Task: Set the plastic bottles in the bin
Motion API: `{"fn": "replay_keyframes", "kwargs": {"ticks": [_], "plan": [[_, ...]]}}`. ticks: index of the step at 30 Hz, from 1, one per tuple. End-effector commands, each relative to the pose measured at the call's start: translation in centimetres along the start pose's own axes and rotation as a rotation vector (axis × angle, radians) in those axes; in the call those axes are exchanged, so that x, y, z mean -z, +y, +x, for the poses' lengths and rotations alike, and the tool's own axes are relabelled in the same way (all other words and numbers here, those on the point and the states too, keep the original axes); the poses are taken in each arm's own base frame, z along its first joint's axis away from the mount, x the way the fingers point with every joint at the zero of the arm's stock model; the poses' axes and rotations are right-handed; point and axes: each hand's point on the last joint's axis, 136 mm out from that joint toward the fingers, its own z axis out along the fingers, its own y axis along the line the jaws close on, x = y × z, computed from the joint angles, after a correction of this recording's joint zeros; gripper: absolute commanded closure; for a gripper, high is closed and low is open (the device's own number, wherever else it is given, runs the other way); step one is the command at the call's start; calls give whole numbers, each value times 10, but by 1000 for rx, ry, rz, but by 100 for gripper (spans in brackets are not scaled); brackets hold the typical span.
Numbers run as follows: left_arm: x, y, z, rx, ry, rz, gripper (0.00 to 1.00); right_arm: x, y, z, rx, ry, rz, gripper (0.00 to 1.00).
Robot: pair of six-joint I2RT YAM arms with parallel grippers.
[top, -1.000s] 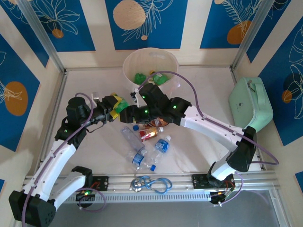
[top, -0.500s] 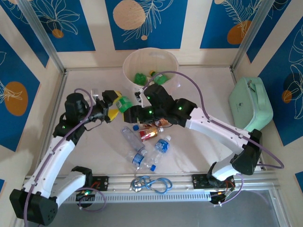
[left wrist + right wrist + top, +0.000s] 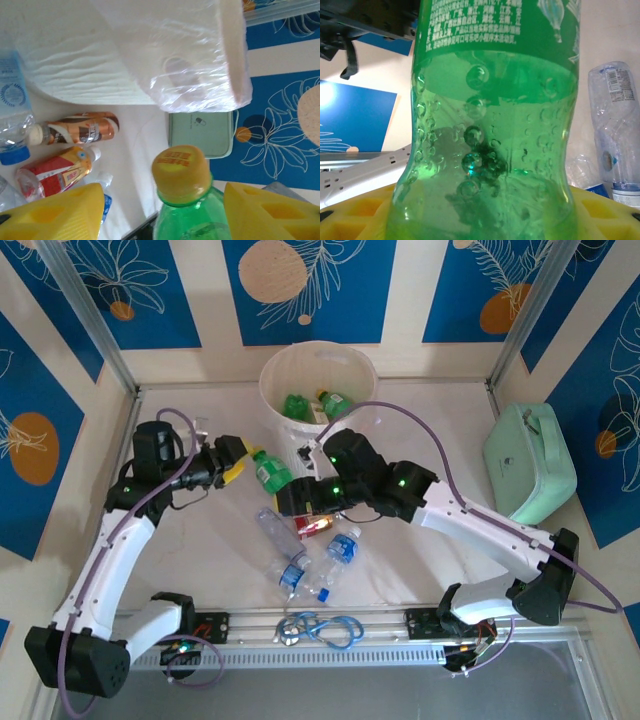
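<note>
The right tool is closed on the green bottle: its wrist view shows the lower body sitting between both yellow pads. The left tool has its yellow fingers on each side of this bottle's shoulder, with the yellow cap pointing back toward this tool. Whether they press it, I cannot tell. Ahead of this tool stands the bin, and past it the mint-green case. The top view adds more green bottles inside the bin, and clear bottles lying on the surface near the right tool.

A mint-green case lies at the table's right edge.
</note>
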Motion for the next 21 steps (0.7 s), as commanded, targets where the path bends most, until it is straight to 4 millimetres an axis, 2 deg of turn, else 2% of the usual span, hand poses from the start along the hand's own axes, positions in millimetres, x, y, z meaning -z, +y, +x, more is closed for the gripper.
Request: {"fn": "replay_keyframes", "kwargs": {"ticks": [1, 10, 18, 21], "plan": [[-1, -4, 7, 10, 37, 52, 39, -1, 15, 3, 53, 28, -53, 49], [-4, 1, 8, 48, 39, 60, 49, -15, 30, 8, 94, 72, -69, 49], [-3, 0, 4, 69, 11, 67, 69, -14, 26, 11, 91, 68, -55, 49], [-2, -3, 2, 65, 1, 71, 74, -11, 25, 10, 93, 59, -50, 49]]}}
